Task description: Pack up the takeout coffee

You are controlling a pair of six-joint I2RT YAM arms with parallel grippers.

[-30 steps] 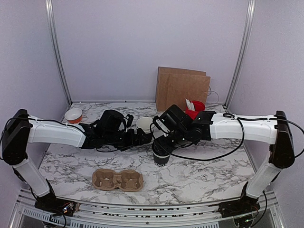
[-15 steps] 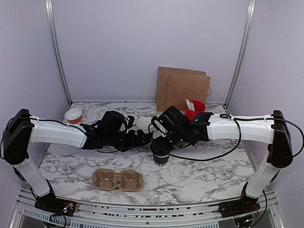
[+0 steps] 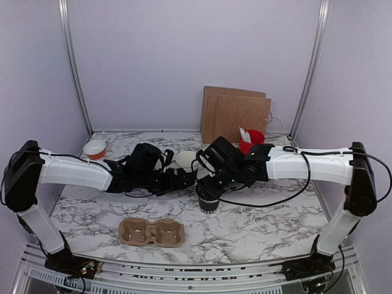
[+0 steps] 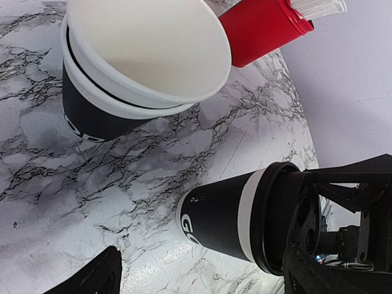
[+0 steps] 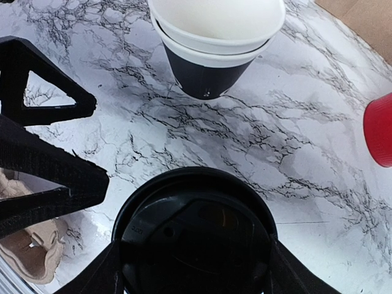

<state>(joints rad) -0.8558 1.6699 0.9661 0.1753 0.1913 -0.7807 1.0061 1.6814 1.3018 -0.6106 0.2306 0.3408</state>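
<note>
While upright, black lidded cup (image 3: 208,202) within grip of right tool (image 5: 193,269).

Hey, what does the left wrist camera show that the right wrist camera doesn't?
Only left wrist: the white utensils in the red cup, and white lettering on the side of the lidded black cup. Only right wrist: the cardboard cup carrier and a corner of the brown bag. Both: the stacked cups, red cup, lidded black cup and marble table.

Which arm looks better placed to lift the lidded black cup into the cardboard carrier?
Right. The right gripper grips the lidded black cup at its lid, while the left gripper hangs open beside it.
</note>
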